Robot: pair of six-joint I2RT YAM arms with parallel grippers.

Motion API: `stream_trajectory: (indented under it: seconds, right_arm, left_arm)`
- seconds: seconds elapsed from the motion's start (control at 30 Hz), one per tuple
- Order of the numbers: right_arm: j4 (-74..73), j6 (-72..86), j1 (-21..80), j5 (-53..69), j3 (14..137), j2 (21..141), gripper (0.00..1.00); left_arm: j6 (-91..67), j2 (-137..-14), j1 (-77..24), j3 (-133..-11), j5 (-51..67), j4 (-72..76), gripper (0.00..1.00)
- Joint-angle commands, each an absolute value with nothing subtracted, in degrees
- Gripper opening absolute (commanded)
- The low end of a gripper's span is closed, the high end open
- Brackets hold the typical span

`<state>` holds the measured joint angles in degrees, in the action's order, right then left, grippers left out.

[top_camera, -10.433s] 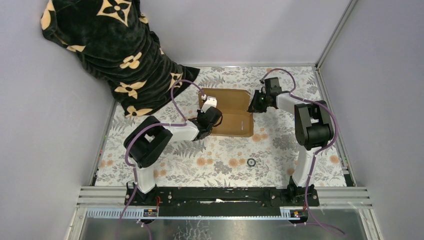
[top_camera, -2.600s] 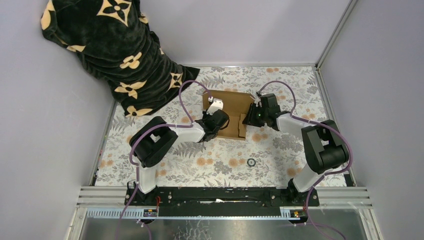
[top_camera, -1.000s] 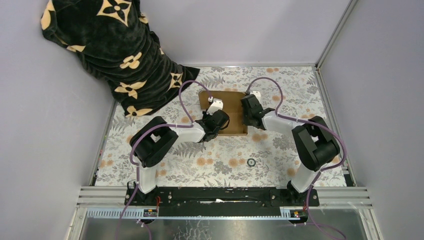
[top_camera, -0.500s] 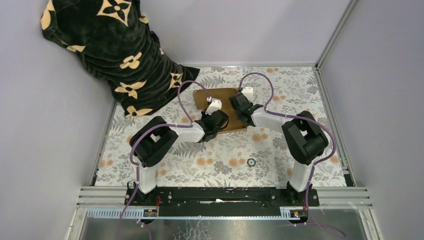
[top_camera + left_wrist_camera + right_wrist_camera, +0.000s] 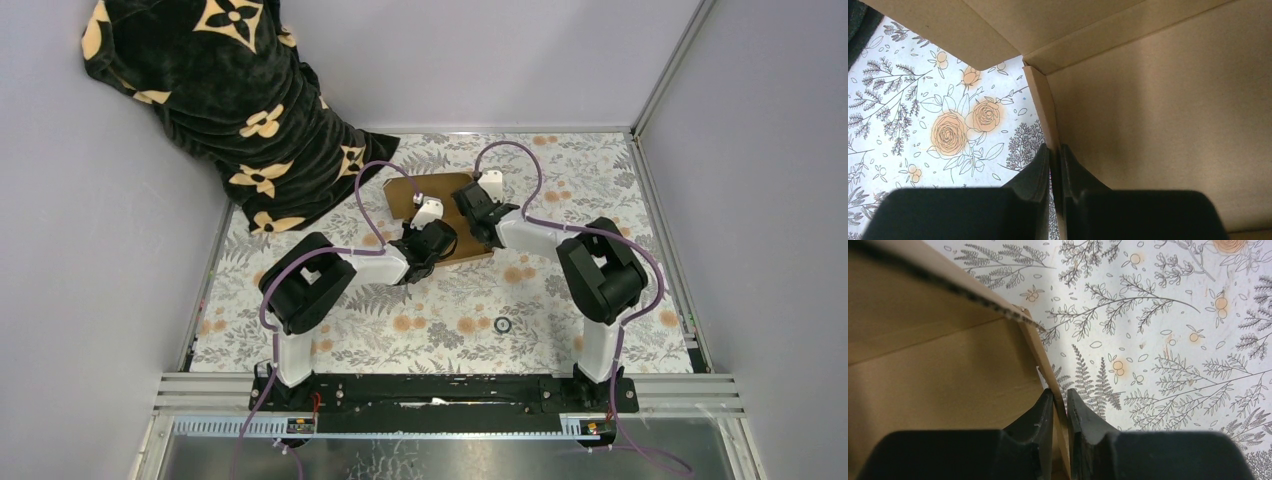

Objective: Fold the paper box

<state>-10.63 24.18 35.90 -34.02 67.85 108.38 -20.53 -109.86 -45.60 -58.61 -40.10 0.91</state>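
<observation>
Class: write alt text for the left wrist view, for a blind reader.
The left gripper is shut on a thin edge of the paper box, whose brown panels fill the top and right. Floral tablecloth shows at left.

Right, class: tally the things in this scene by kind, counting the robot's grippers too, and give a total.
paper box: 1
grippers: 2 (left gripper, right gripper)
black patterned blanket: 1
small black ring: 1
Total: 5

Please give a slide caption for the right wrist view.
Right gripper pinches an edge flap of the paper box over the floral tablecloth.
</observation>
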Motion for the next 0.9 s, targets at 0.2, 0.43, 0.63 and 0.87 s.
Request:
stream_trajectory:
  seconds: [0.2, 0.43, 0.63, 0.87]
  right_arm:
    - [-26.59, 13.02, 37.79, -35.1, 68.01, 116.29, 0.12]
    - [-25.7, 11.8, 38.09, -28.47, 67.7, 117.47, 0.14]
    - [-25.41, 11.98, 38.07, -24.5, 67.01, 115.72, 0.2]
    - [-25.52, 13.89, 38.1, -20.63, 65.29, 112.06, 0.35]
  left_arm:
    - [-18.81, -111.05, -45.87, -56.95, -35.29, -0.98, 0.13]
    - [-18.54, -110.14, -45.86, -56.99, -34.85, -0.95, 0.14]
    - [-18.35, -109.4, -45.88, -57.08, -33.7, -1.03, 0.26]
    - [-17.94, -108.37, -45.88, -56.62, -32.72, -0.55, 0.35]
